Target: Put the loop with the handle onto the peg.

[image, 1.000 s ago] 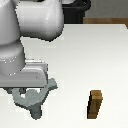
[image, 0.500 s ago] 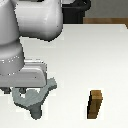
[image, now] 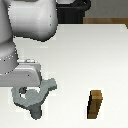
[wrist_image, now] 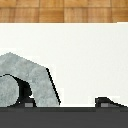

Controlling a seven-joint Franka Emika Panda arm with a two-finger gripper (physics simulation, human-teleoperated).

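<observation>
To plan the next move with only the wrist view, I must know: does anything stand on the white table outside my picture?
Observer: Yes, a brown rectangular wooden block stands upright on the white table, toward the exterior view's right.
Operator: Where is the gripper relative to it?
Observer: The gripper hangs low at the exterior view's left, clearly apart from the block.
Operator: Does the block touch anything?
Observer: No, it stands alone.

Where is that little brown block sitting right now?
The brown block stands on the white table, low on the exterior view's right, apart from the gripper on the left.
</observation>
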